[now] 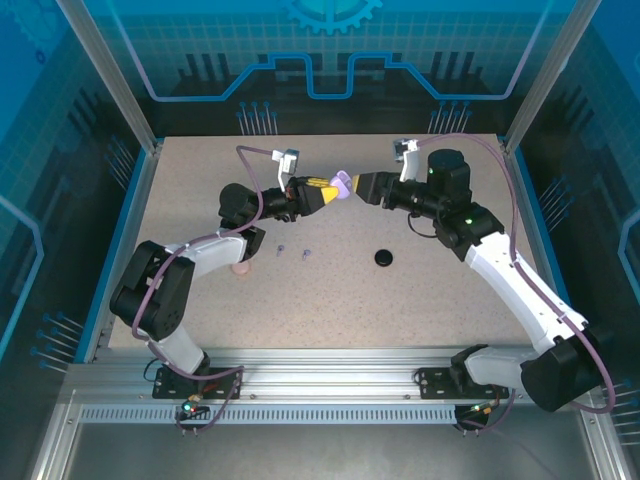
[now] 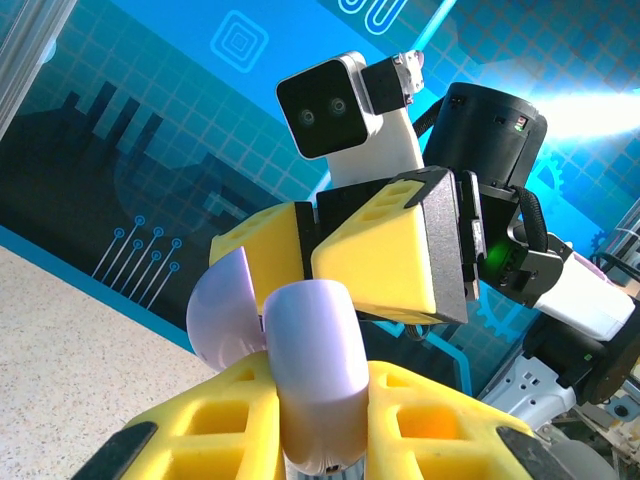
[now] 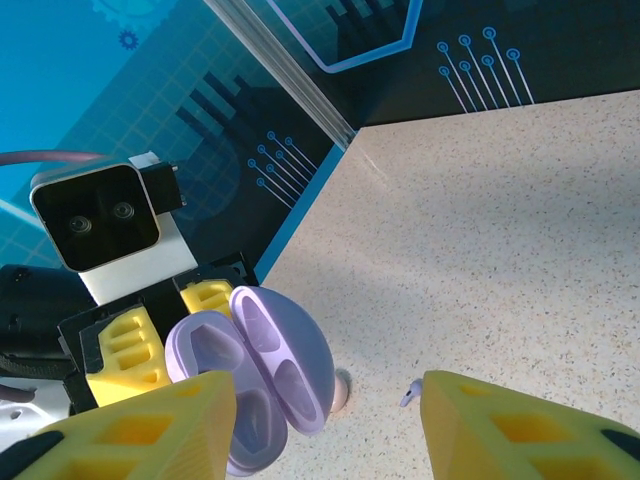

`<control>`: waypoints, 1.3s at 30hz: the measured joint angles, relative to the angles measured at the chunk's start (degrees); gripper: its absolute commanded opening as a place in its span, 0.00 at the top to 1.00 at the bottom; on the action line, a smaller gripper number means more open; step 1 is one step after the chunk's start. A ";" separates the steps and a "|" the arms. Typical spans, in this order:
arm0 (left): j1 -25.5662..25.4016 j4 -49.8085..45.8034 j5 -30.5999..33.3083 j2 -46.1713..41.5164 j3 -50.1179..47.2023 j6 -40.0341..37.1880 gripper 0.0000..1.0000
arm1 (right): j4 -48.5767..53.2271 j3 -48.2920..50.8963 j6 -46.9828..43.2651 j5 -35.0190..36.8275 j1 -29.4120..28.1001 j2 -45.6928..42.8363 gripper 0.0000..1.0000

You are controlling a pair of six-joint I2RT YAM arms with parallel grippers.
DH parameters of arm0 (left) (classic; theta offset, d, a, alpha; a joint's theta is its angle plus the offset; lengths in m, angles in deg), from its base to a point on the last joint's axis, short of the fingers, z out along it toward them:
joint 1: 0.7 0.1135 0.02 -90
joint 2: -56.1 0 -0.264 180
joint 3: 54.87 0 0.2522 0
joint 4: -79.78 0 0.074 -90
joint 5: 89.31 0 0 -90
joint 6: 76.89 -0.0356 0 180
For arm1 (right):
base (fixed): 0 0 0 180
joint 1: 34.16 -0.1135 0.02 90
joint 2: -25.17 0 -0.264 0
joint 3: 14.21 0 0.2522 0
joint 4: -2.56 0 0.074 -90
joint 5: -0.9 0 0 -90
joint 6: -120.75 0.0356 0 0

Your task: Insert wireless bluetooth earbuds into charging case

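1. Above the desk [image 1: 400, 310], left claw [image 1: 330, 192] is clamping the open lavender case [image 1: 342, 184]; right claw [image 1: 362, 188], fingers apart, is crowding it, risking a twist.
2. Lavender earbuds [image 1: 283, 249] are lying on the desk below.

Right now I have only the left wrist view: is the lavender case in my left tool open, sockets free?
Observer: Yes; the right wrist view shows the lavender case hinged open, both sockets empty.
Operator: Where are its buds?
Observer: Two lavender earbuds lie on the table, nearer the bases than the held case.
Operator: Anything else there?
Observer: A black case sits to their right.
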 measured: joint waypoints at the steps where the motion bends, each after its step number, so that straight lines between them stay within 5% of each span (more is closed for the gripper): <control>1: 0.00 0.00 0.00 0.00 0.02 0.00 1.00 | 0.02 0.00 -0.02 0.00 0.00 0.00 0.50; 21: 0.02 -0.15 -0.07 0.00 0.42 0.04 1.00 | -0.17 0.00 -0.63 -1.20 -0.42 3.13 0.60; 39: 0.02 -0.20 0.52 0.00 0.46 0.98 1.00 | 1.49 -3.41 -2.47 -2.69 -1.03 5.18 1.00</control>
